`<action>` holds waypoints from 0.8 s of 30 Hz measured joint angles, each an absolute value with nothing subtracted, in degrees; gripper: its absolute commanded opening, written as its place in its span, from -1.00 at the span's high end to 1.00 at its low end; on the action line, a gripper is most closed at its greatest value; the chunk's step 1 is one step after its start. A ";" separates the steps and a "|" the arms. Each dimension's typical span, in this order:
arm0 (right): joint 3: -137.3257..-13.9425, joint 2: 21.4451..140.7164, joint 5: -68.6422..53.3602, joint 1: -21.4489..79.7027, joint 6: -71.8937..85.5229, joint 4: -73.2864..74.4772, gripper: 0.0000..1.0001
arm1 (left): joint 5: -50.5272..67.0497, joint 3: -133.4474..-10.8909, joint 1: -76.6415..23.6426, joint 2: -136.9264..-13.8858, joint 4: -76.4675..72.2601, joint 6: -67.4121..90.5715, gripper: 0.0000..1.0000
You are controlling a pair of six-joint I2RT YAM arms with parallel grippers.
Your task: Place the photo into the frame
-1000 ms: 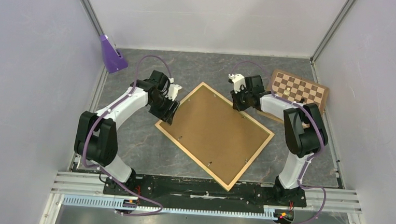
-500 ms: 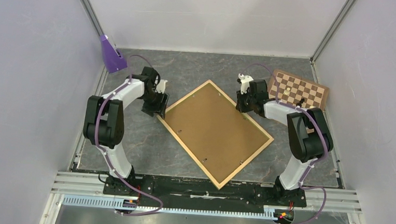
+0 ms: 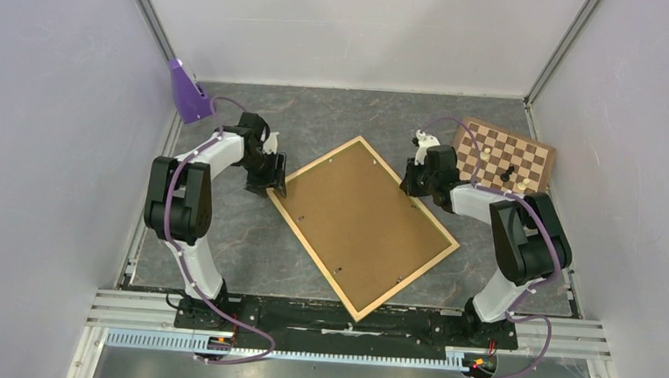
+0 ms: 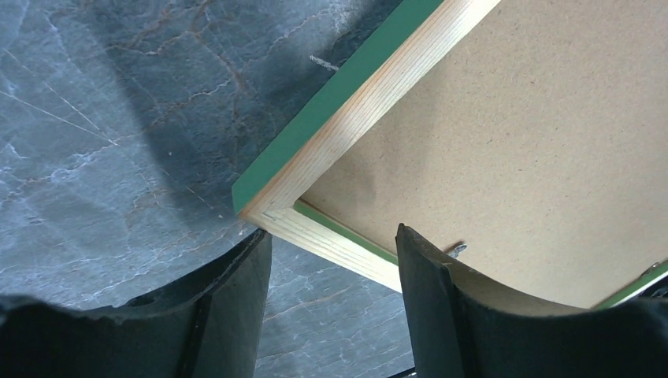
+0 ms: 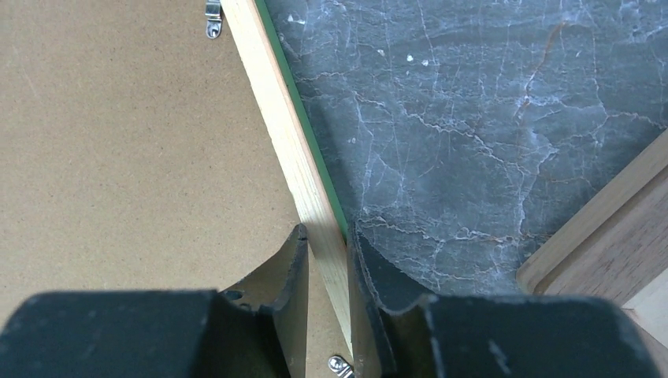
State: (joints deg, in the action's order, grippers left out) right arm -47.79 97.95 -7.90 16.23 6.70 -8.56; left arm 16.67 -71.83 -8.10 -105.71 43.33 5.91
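The frame (image 3: 313,165) lies face down and turned diagonally on the grey table, pale wood up with a green edge. A brown hardboard panel (image 3: 360,221) fills its opening. The photo is not in view. My left gripper (image 3: 266,173) is open at the frame's left corner; in the left wrist view the corner rail (image 4: 358,106) passes between the spread fingers of that gripper (image 4: 329,236). My right gripper (image 3: 412,178) is shut on the upper right rail; in the right wrist view its fingers (image 5: 327,230) pinch the wooden rail (image 5: 273,110).
A brown-and-cream chessboard (image 3: 504,155) with a few pieces lies at the back right, close to my right gripper; its edge shows in the right wrist view (image 5: 614,236). A purple holder (image 3: 189,92) stands at the back left. Grey walls enclose the table.
The frame has turned clockwise, its near corner swinging left. My right gripper turned with its rail. My left arm came down and sits at the frame's left corner.
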 measured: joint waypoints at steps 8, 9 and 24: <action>-47.11 97.76 -7.73 16.23 9.76 -9.56 0.73 | 16.62 -71.81 -8.12 -106.39 43.11 7.64 -0.03; -47.11 97.76 -7.75 16.23 9.91 -9.56 0.72 | 16.45 -71.79 -8.12 -106.45 43.11 7.64 0.05; -47.11 97.38 -6.79 17.10 7.05 -9.21 0.50 | 15.77 -73.73 -8.21 -108.47 45.25 7.86 0.71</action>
State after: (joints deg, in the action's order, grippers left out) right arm -47.11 97.38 -6.79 17.10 7.05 -9.21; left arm 15.77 -73.73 -8.21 -108.47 45.25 7.86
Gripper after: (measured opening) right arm 0.223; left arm 0.266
